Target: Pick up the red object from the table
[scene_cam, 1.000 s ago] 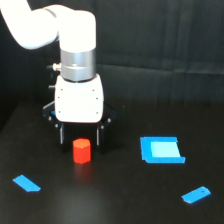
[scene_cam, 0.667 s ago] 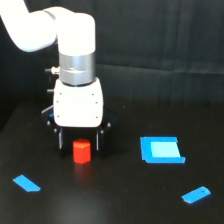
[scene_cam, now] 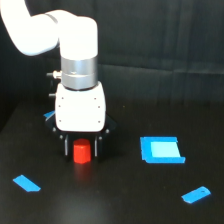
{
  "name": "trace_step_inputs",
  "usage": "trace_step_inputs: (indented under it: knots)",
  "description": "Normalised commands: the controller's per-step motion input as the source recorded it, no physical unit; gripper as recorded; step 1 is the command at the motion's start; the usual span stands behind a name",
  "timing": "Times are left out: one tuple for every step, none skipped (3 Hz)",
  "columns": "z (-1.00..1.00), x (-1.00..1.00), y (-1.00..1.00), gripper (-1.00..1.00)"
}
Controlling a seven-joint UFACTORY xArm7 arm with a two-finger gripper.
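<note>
The red object (scene_cam: 81, 152) is a small stubby orange-red block standing on the black table (scene_cam: 115, 200), left of centre in the exterior view. My gripper (scene_cam: 81, 148) hangs straight down from the white arm, low over the table. Its two dark fingers (scene_cam: 65, 146) stand on either side of the block, so the block sits in the gap between them. The jaws look open, with a small gap showing on each side of the block. The white wrist body sits above the block.
A flat bright blue square piece (scene_cam: 161, 150) lies to the exterior view's right of the gripper. A small blue strip (scene_cam: 26, 183) lies at the front left and another (scene_cam: 196, 194) at the front right. A blue bit (scene_cam: 48, 116) peeks out behind the wrist. A black cloth backdrop hangs behind.
The gripper has come down around the red block, which now sits between the fingers rather than below them. The block has not moved.
</note>
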Motion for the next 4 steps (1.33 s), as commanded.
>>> trace_step_inputs:
  knots:
    - [-0.03, 0.14, 0.01, -1.0]
    - [0.08, 0.1, -0.01, -0.99]
    - [-0.03, 0.13, -0.03, -0.99]
    - [0.97, 0.02, 0.0, -1.0]
